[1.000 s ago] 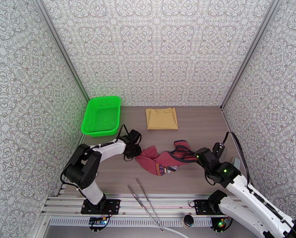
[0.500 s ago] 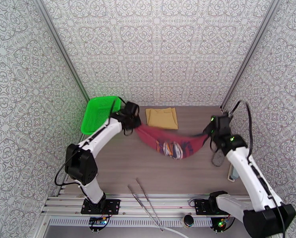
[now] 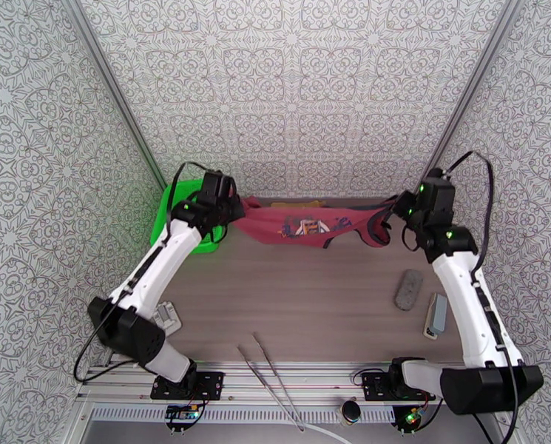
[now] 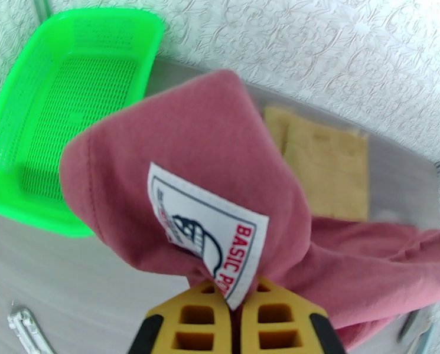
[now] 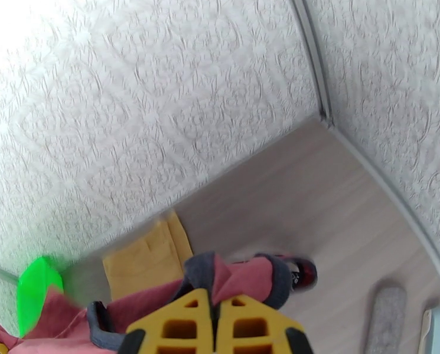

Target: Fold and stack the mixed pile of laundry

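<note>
The maroon tank top (image 3: 297, 227) hangs stretched between both grippers, high over the back of the table, with its print facing the camera. My left gripper (image 3: 234, 212) is shut on its left end; in the left wrist view the yellow fingers (image 4: 184, 317) pinch the maroon cloth just below the white label (image 4: 211, 231). My right gripper (image 3: 397, 214) is shut on the right end, its fingers (image 5: 178, 325) clamped on the navy trim (image 5: 199, 269). The tan cloth (image 4: 326, 166) lies folded flat on the table beneath, mostly hidden behind the tank top in the top view.
The green mesh basket (image 3: 164, 216) stands at the back left, partly behind my left arm. A grey pad (image 3: 407, 288) and a pale block (image 3: 436, 314) lie at the right. Metal tongs (image 3: 271, 379) rest on the front rail, and a small grey part (image 3: 166, 316) lies at the left.
Both arms rose and swung toward the back wall. The tank top went from a crumpled heap on the table to a taut span in the air.
</note>
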Robot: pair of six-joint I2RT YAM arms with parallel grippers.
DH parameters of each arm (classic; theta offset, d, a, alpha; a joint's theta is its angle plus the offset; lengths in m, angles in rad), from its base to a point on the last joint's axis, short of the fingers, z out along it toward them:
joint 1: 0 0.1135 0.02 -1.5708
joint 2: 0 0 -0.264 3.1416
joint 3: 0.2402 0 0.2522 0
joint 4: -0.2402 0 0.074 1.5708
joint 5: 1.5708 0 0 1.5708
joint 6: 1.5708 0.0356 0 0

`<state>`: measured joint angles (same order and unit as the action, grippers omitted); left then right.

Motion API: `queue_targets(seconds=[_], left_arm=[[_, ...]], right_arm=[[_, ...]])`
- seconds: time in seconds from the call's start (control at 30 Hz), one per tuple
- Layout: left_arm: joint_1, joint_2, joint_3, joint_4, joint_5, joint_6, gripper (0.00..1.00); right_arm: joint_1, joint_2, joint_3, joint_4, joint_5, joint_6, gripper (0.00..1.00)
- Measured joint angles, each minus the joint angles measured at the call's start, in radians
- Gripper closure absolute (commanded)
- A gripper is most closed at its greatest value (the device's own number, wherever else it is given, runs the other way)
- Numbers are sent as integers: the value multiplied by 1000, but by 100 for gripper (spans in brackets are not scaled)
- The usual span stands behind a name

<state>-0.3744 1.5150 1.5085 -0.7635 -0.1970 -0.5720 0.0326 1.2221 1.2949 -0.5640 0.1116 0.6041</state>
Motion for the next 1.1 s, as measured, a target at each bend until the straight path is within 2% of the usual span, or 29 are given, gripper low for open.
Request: queue_targets(seconds=[0.2, 0.23, 0.27, 0.3, 0.37, 0.4, 0.47, 0.6, 0.8, 0.93, 1.0, 1.1], left_arm=[[-110, -88, -457, 138, -29, -89, 100], [-126, -90, -509, 144, -32, -111, 94], [-148, -96, -563, 151, -40, -137, 82], [-166, -105, -604, 151, -47, -159, 62], [-195, -135, -661, 154, -63, -204, 30], [-205, -153, -681, 155, -68, -226, 20], [-217, -183, -700, 155, -76, -265, 13], [-229, -206, -702, 150, -96, -312, 11], [-231, -210, -602, 45, -142, -317, 8], [-206, -220, -528, 3, -148, -306, 8], [-166, -219, -511, -2, -137, -283, 9], [-90, -183, -489, -5, -102, -241, 24]], right_arm=[[0, -116, -412, 19, -74, 44, 100], [0, -136, -457, 5, -81, 53, 100], [0, -158, -494, -10, -88, 60, 100], [0, -188, -530, -28, -94, 66, 100], [0, -245, -573, -57, -103, 82, 100], [0, -269, -589, -67, -107, 89, 100], [0, -312, -626, -77, -121, 108, 85], [0, -336, -698, -97, -146, 137, 57], [0, -308, -686, -151, -178, 107, 36], [11, -302, -615, -192, -187, 60, 33], [45, -272, -557, -201, -200, 34, 34], [108, -176, -483, -193, -229, -3, 42]])
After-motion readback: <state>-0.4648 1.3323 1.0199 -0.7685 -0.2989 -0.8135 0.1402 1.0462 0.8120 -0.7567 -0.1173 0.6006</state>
